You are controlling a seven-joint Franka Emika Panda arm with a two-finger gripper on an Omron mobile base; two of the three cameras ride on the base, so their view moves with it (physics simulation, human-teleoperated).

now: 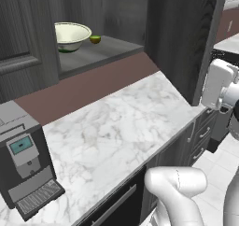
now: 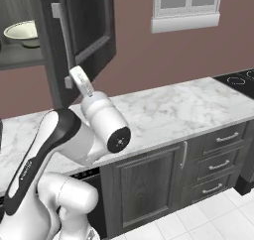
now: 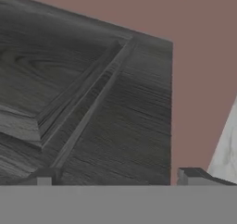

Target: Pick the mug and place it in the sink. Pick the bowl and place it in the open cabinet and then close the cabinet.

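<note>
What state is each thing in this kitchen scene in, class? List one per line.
cabinet door: swung open.
bowl: upright on the cabinet shelf.
gripper: fingers apart, empty, facing the door's panel.
coffee machine: standing on the counter.

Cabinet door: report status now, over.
Gripper open, empty, fingertips at the open cabinet door. Bowl on the cabinet shelf beside a small green fruit. Door not yet shut.
</note>
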